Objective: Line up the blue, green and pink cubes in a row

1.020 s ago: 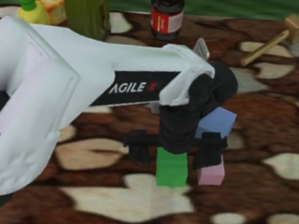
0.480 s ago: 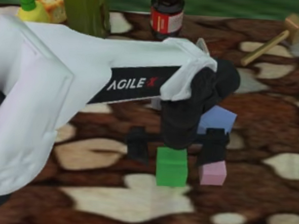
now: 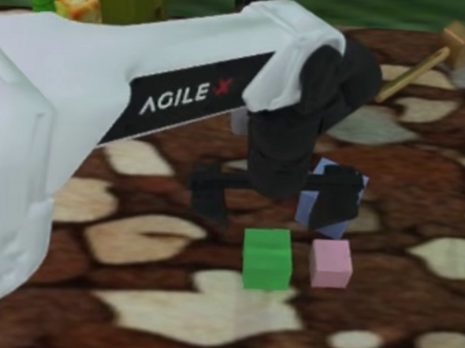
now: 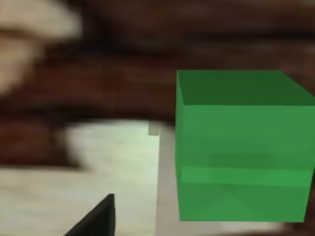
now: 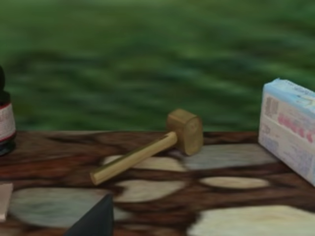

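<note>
- Three cubes sit mid-table, seen from above. L to R: green cube, then pink cube just beside it w/ a small gap; blue cube behind the pink one, partly hidden by a finger.
- Left gripper hovers behind the green cube, fingers spread wide, nothing between them.
- Key relation: blue lies at the gripper's R finger, out of the row; left arm is nearer, so prob. the one to fetch it.
- Right arm not in top view; its fingers' state can't be told. Its wrist cam sees a wooden mallet.
</note>
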